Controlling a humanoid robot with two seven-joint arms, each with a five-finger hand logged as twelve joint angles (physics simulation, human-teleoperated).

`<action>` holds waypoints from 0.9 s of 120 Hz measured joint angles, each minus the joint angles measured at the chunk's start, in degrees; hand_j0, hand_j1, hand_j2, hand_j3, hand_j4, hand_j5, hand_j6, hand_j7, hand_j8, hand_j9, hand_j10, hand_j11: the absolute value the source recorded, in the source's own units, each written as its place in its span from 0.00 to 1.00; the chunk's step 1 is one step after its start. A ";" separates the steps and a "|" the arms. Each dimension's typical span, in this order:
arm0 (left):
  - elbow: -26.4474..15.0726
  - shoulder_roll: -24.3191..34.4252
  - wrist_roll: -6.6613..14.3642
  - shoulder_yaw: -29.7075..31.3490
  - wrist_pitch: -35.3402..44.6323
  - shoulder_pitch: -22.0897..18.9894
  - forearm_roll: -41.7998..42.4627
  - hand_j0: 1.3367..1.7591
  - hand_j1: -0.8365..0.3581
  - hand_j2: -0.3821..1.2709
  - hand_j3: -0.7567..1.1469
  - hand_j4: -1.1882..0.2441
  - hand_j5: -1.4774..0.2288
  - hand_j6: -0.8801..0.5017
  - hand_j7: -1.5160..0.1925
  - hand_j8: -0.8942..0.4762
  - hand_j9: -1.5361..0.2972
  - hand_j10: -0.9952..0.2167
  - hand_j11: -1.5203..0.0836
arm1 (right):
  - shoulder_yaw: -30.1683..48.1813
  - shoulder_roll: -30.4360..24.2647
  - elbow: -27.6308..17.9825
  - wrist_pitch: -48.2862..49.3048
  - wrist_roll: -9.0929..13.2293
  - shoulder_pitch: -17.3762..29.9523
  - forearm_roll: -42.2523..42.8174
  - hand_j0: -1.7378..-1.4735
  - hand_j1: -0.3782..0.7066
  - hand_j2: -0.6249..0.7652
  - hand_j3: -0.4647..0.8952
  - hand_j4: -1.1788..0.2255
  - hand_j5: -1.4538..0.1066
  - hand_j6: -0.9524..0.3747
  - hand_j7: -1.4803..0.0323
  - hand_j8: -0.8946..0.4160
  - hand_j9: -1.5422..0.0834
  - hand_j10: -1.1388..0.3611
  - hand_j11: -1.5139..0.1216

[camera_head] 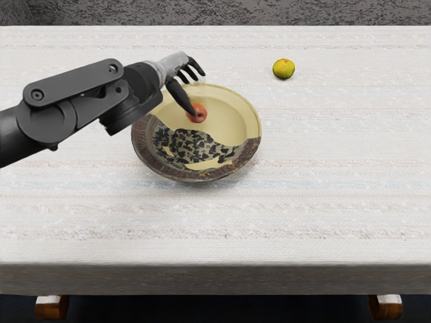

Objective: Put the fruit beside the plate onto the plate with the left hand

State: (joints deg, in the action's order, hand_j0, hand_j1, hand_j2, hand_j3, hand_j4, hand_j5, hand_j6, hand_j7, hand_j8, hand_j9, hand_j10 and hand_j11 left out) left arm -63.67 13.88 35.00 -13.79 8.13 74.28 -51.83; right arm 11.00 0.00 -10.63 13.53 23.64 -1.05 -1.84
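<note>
Legible text, labels, brands, numbers, signs: none. Plate [232,118]: dark painted pattern only, no lettering. Surface [303,202]: plain pale cloth with faint stripes, unmarked.

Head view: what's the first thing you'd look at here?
First the left hand, reaching in from the left over a yellow plate with a dark swirly pattern, fingers spread. Right under it a small red fruit lies in the plate, with one finger pointing down at it. Far off at the table's upper right sits a lone yellow-green fruit.
</note>
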 joint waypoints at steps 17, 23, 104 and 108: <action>-0.28 1.47 0.00 -1.65 -0.15 0.59 4.24 0.76 0.78 0.27 0.40 0.67 0.68 0.48 0.71 0.51 0.67 0.61 0.76 | 0.04 0.00 0.00 0.00 0.00 0.00 0.00 0.30 0.03 0.45 0.34 0.84 0.93 0.72 0.98 0.68 0.95 0.76 0.93; -1.60 5.54 0.00 -3.30 -0.42 0.16 12.36 0.76 0.82 0.26 0.40 0.70 0.72 0.51 0.74 0.53 0.70 0.65 0.80 | 0.05 0.00 -0.01 0.00 0.00 0.00 0.00 0.30 0.03 0.45 0.34 0.84 0.93 0.72 0.98 0.68 0.95 0.76 0.93; -12.43 48.56 0.00 -13.18 -42.96 -22.27 80.40 0.76 0.97 0.23 0.40 0.82 0.85 0.62 0.87 0.64 0.82 0.80 0.93 | 0.07 0.00 -1.39 0.25 0.17 0.15 -0.11 0.30 0.03 0.45 0.34 0.84 0.93 0.72 0.98 0.68 0.95 0.76 0.93; -12.45 48.82 0.00 -13.21 -43.03 -22.46 80.49 0.76 0.97 0.23 0.40 0.82 0.85 0.62 0.87 0.64 0.82 0.80 0.93 | 0.07 0.00 -1.54 0.26 0.17 0.16 -0.10 0.30 0.03 0.45 0.34 0.84 0.93 0.72 0.98 0.68 0.95 0.76 0.93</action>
State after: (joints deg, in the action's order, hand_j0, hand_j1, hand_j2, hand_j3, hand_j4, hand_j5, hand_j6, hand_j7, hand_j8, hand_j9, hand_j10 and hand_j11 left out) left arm -76.12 62.71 35.00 -27.00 -34.90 51.82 28.66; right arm 11.07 0.00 -12.17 13.79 23.82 -0.89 -1.95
